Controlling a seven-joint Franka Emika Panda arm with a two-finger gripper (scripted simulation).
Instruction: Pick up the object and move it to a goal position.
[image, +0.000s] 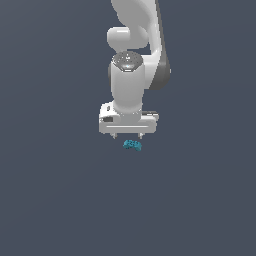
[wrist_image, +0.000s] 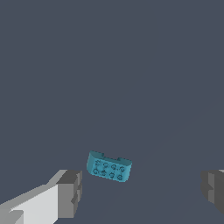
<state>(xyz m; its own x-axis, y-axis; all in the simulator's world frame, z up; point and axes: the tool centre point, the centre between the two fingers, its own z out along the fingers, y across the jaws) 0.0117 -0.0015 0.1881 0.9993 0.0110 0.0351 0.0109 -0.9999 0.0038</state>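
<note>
Wrist view was dominated nearest the camera by the two dark finger pads (wrist_image: 70, 192) of the hand (wrist_image: 142, 190), which were seen spread wide apart with nothing held between them. The object (wrist_image: 109, 166), a small teal studded block, lay between the two pads but not centred: it was closer to the pad that shows its white finger body and well apart from the other. No contact with either pad could be made out. Its long axis ran roughly along the line joining the fingers, tilted slightly, so a closing grip was judged to meet the block's short ends unless the wrist were turned.

In the exterior view the hand (image: 128, 135) hung fingers-down at the end of the white arm (image: 131, 85), with the object (image: 132, 145) just below and slightly toward the exterior view's right of the fingertips. Beyond it, only plain dark tabletop (image: 50, 200) was visible on every side, with no edges and no goal marker in sight.
</note>
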